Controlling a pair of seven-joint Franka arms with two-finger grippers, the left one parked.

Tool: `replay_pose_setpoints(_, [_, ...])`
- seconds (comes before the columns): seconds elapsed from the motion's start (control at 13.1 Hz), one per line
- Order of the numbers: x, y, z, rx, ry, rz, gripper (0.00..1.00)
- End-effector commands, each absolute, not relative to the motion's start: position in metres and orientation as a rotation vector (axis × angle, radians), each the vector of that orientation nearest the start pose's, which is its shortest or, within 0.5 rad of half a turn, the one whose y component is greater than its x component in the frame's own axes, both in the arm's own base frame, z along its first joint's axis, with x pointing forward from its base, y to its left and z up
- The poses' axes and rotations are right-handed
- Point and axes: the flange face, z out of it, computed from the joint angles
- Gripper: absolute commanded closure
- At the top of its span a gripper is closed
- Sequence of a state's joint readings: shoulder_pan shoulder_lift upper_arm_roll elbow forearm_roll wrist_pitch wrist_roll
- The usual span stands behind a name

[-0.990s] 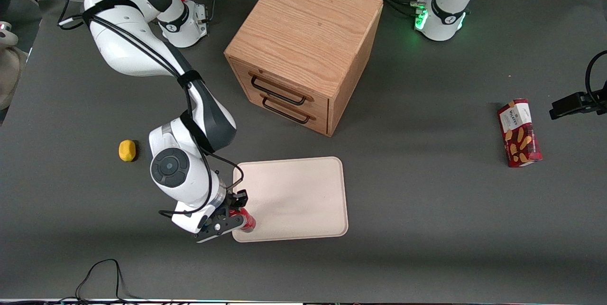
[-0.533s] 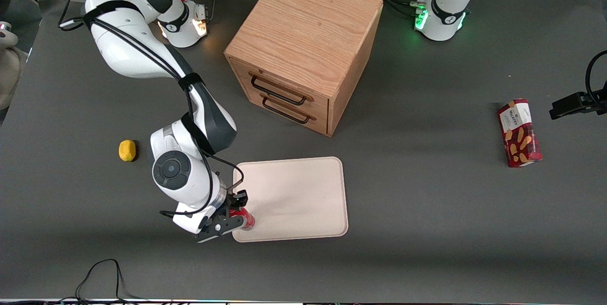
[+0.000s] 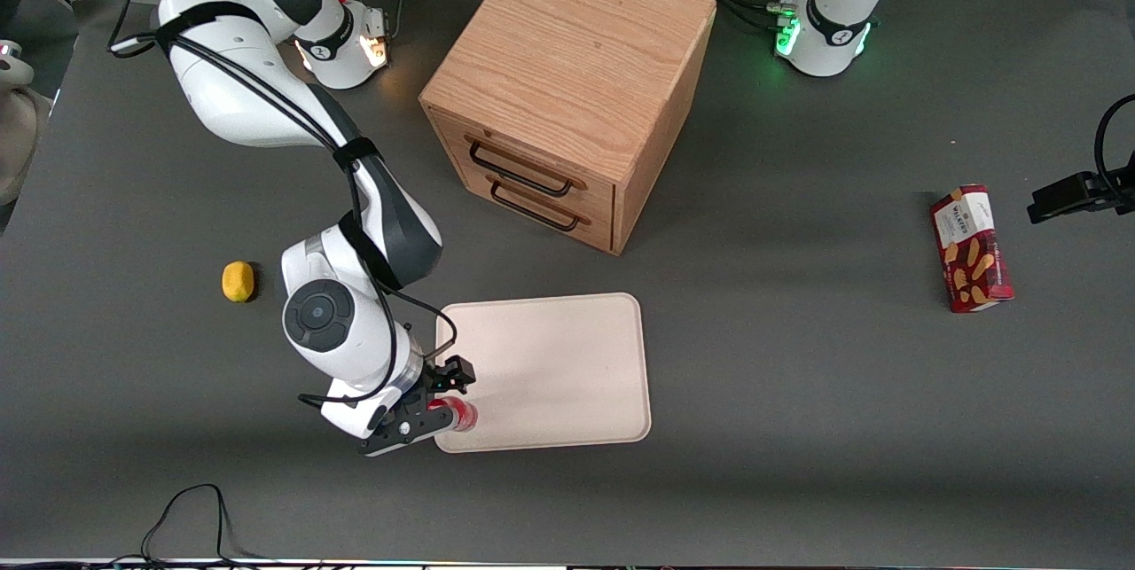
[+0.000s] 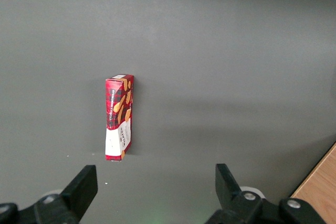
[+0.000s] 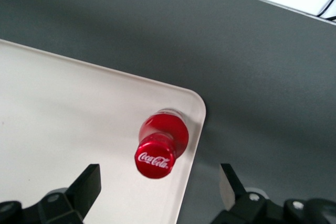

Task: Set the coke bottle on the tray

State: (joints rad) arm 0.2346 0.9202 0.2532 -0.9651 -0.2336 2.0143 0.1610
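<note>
In the front view, your gripper has just spread its fingers, freeing the coke bottle upright at the tray corner. In the wrist view, the coke bottle stands untouched on the tray; placement looks done.

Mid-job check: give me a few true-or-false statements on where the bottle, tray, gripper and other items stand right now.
1. The coke bottle stands upright on the tray, in a corner. True.
2. The gripper is clamped on the bottle. False: its fingers are open, spread to either side of the cap.
3. The lemon lies on the tray. False: it is on the table, toward the working arm's end.
4. Both drawers of the wooden cabinet are shut. True.
</note>
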Motion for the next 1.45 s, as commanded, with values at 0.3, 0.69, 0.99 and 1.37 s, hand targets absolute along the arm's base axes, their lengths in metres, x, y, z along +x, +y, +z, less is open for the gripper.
replay_pose_setpoints(0.3, [0.653,0.181,0.455,-3.072,-0.202,-0.148,0.0])
replay_pose_setpoints(0.69, [0.534,0.051,0.511,-3.058,0.082,-0.088,0.0])
replay_pose_setpoints(0.99, [0.506,0.021,0.551,-3.163,0.088,0.018,0.0])
replay_pose_setpoints(1.37, [0.521,0.01,0.563,-3.159,0.137,-0.01,0.0])
